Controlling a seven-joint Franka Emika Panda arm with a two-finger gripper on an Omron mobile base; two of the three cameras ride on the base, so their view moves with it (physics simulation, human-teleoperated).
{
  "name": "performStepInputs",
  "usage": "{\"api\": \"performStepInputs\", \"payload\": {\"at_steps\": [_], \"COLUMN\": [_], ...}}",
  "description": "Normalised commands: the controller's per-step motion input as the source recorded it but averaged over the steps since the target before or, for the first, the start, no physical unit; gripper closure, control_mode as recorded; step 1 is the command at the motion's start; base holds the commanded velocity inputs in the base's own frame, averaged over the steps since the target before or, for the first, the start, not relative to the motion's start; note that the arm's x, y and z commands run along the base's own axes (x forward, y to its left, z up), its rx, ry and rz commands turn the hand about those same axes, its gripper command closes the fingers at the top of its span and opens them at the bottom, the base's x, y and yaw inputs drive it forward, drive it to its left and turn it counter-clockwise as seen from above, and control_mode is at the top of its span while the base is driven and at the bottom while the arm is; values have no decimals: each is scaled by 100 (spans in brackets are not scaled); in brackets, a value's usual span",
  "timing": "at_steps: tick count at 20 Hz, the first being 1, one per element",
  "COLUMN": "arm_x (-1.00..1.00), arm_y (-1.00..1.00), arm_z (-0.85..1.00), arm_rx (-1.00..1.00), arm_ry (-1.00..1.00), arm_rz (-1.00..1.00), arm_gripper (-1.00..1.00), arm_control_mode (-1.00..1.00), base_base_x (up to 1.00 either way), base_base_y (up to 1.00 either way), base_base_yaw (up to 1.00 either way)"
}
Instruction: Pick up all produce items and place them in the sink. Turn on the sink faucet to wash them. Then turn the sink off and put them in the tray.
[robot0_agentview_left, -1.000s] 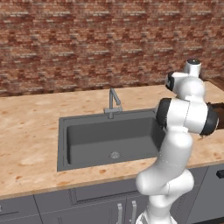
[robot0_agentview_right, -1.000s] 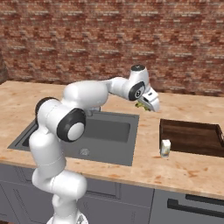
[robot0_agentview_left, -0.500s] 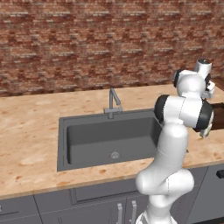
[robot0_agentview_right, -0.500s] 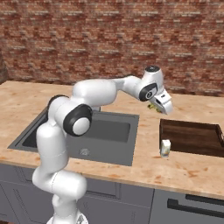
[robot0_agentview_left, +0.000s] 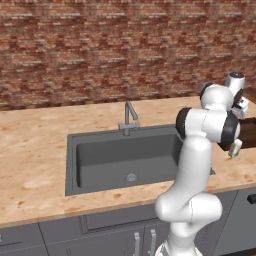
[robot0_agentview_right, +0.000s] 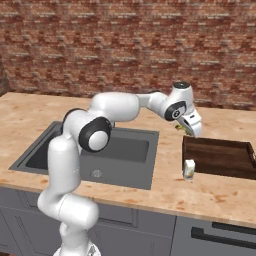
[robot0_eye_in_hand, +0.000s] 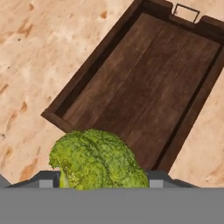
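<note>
Swinging away from the sink (robot0_agentview_right: 90, 155) over the last second, the arm has carried the tool (robot0_agentview_right: 186, 128) to the far-left corner of the tray (robot0_agentview_right: 220, 159). It is clamped on the broccoli (robot0_eye_in_hand: 98, 161), whose bushy top bulges between the fingers, held above the tray's rim, presumably for release inside. From its base the arm reaches out long over the bench (robot0_agentview_right: 165, 192), wrist tipped down toward the tray. A pale carton (robot0_agentview_right: 188, 169) stands just beside the tray's front.
</note>
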Motion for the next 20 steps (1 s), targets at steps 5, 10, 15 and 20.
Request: {"api": "performStepInputs", "payload": {"at_steps": [5, 10, 15, 20], "arm_x": [0, 0, 0, 0], "arm_y": [-22, -24, -25, -27], "arm_z": [-9, -14, -23, -24], "arm_rx": [1, 2, 1, 2], "arm_ry": [2, 3, 3, 2], "arm_rz": [-5, -4, -3, -2], "arm_gripper": [100, 100, 100, 100], "arm_control_mode": [-100, -100, -100, -100], "base_base_x": [0, 0, 0, 0], "base_base_y": [0, 0, 0, 0], "base_base_yaw": [0, 0, 0, 0]}}
